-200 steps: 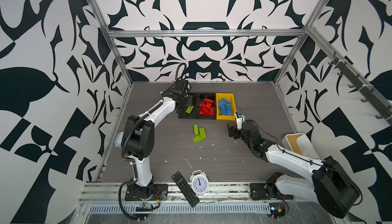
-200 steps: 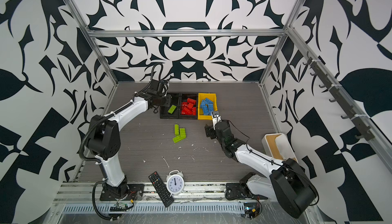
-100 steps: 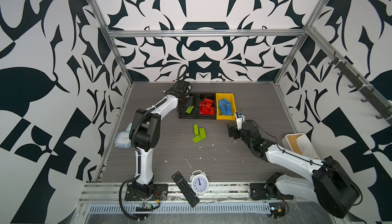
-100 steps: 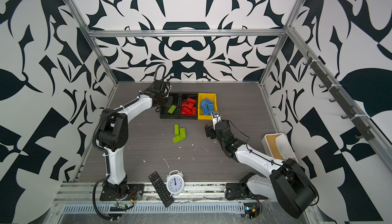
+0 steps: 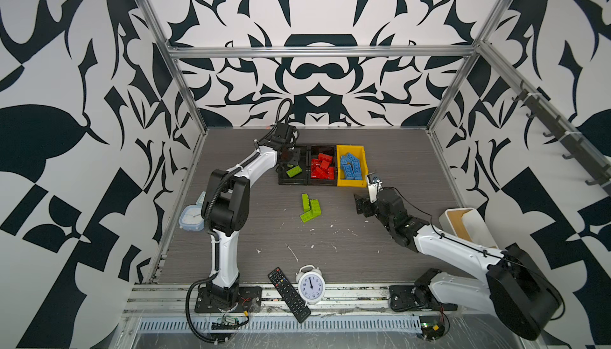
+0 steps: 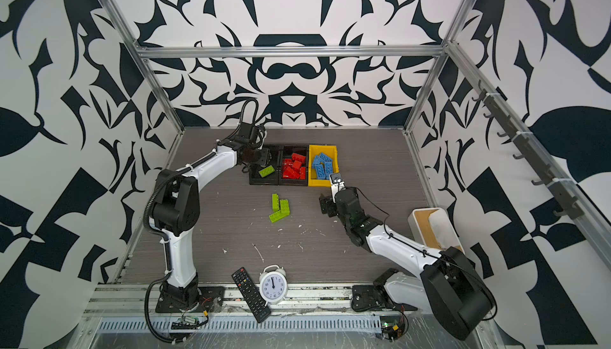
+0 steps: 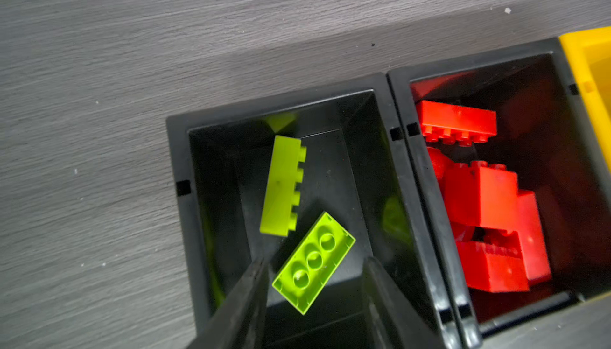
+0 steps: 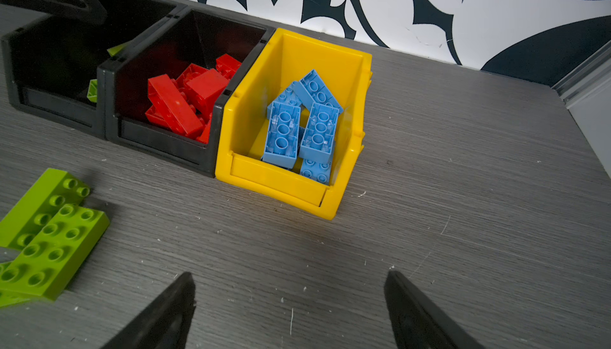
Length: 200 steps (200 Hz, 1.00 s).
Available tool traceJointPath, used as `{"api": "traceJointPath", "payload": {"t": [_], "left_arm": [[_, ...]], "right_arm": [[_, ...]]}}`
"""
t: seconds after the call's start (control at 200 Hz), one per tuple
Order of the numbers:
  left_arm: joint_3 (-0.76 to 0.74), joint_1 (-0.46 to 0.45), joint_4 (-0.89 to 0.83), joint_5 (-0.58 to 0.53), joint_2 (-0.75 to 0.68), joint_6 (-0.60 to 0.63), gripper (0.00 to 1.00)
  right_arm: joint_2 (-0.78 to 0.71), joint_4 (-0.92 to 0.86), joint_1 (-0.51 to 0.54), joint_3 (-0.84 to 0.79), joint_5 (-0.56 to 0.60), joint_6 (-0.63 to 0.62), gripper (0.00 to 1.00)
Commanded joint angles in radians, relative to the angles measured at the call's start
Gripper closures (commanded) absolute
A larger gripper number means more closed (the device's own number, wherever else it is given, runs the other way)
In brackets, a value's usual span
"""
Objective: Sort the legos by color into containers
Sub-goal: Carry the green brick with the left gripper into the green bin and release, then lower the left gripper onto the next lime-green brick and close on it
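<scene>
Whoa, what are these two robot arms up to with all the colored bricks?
They are sorting bricks by color into three bins. The left gripper hangs open over the left black bin, where two green bricks lie. Red bricks sit in the middle black bin, blue bricks in the yellow bin. More green bricks lie loose on the table. The right gripper hovers open and empty near the yellow bin.
</scene>
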Motion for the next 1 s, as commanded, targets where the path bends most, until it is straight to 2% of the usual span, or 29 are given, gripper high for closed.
{"api": "traceJointPath", "payload": {"t": [0.0, 0.2, 0.445, 0.65, 0.995], "left_arm": [[-0.055, 0.003, -0.048, 0.037, -0.124, -0.044, 0.5], [-0.241, -0.009, -0.048, 0.084, -0.307, -0.129, 0.52], [-0.423, -0.083, -0.047, 0.113, -0.468, -0.239, 0.51], [-0.478, -0.138, -0.044, 0.114, -0.49, -0.296, 0.51], [-0.506, -0.166, -0.028, 0.11, -0.459, -0.326, 0.51]], "right_arm": [[-0.018, 0.006, 0.0, 0.039, -0.005, 0.009, 0.08], [-0.017, 0.006, 0.0, 0.04, -0.012, 0.012, 0.08], [0.001, 0.005, 0.0, 0.047, -0.02, 0.016, 0.08], [0.014, 0.006, 0.0, 0.05, -0.021, 0.016, 0.08], [0.013, 0.006, 0.0, 0.049, -0.023, 0.015, 0.08]]}}
